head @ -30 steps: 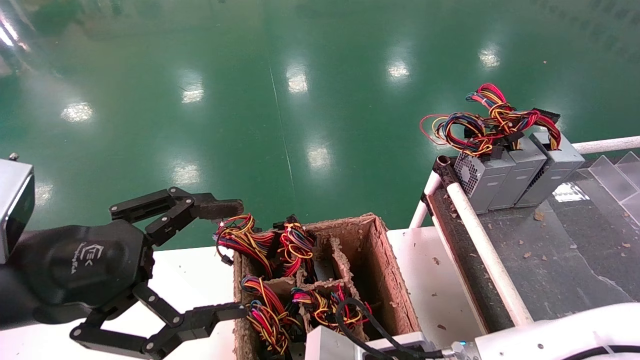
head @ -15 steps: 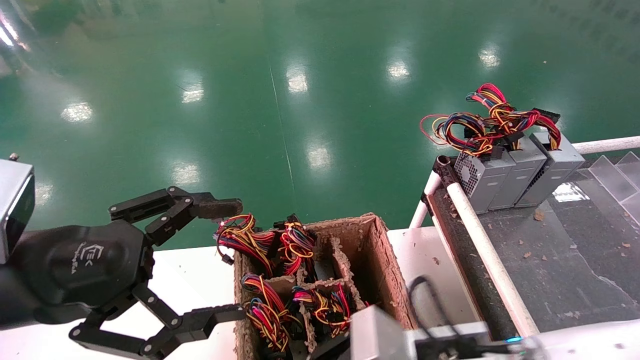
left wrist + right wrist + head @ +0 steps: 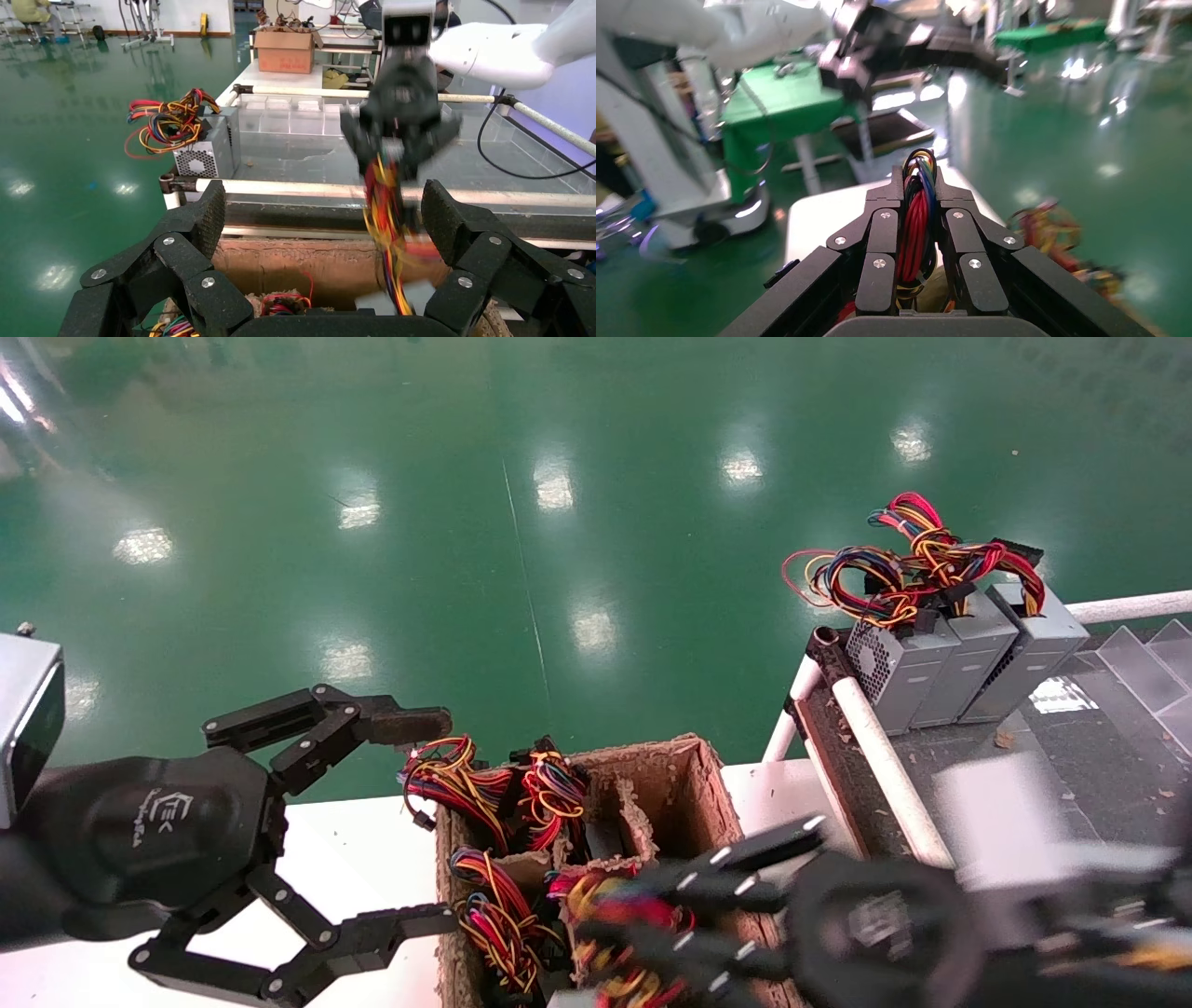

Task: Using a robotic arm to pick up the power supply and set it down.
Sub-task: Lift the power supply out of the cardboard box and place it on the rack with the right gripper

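My right gripper (image 3: 918,181) is shut on a bundle of mainly red wires (image 3: 916,225), the power supply's cable. In the head view this gripper (image 3: 643,933) shows blurred over the near right part of the cardboard box (image 3: 710,803), with the wires (image 3: 610,901) bunched at its fingers. The left wrist view shows the same wires (image 3: 385,210) hanging from it, and the grey body of the power supply (image 3: 422,295) dangling low at the box's rim. My left gripper (image 3: 438,817) stays open and empty beside the box's left wall.
Three grey boxes (image 3: 968,654) with looped coloured wires stand in a row on the dark conveyor (image 3: 1052,822), behind its white rail (image 3: 885,756). More wire bundles (image 3: 494,784) fill the box's other compartments. Beyond the white table (image 3: 354,859) lies green floor.
My right arm has swung up and to the right, bringing its gripper into the head view over the box with the wire bundle held. The left gripper has stayed put.
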Robot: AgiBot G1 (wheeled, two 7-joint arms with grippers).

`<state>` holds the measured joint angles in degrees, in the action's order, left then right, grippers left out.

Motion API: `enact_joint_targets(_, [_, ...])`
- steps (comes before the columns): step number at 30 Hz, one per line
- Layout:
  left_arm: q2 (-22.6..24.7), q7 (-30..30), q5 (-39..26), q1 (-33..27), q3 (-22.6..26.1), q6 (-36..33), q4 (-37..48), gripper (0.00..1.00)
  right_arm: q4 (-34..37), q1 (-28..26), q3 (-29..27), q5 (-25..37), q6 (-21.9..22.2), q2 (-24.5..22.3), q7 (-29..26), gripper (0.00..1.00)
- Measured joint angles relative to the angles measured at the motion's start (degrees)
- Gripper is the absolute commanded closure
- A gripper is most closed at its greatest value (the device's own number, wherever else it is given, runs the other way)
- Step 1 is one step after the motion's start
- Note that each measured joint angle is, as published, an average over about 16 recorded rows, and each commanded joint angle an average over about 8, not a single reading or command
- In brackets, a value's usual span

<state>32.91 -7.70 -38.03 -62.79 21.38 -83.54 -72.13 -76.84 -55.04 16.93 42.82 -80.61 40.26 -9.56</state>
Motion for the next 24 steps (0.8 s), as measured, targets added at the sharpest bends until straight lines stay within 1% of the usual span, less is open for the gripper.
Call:
enact_joint_targets(5, [0.00,0.00,0.00,0.00,0.00,0.00,0.00,0.00,0.96,0.51,-4.52,-3.79,1.12,-4.09,1.45,1.00])
enact_joint_targets(10, [0.00,0.00,0.00,0.00,0.00,0.00,0.00,0.00,2.91,0.22,-8.30,-5.26,3.04,-7.87,3.25,1.00])
enact_joint_targets(18, [0.00,0.00,0.00,0.00,0.01,0.00,0.00,0.00,8.31,-2.26,-11.89,-3.27,6.26,-12.77,6.79,1.00])
enact_joint_targets(24, [0.00,0.00,0.01,0.00,0.01,0.00,0.00,0.00,13.62,-4.36,-13.09,-0.79,7.06,-15.80,9.60,1.00])
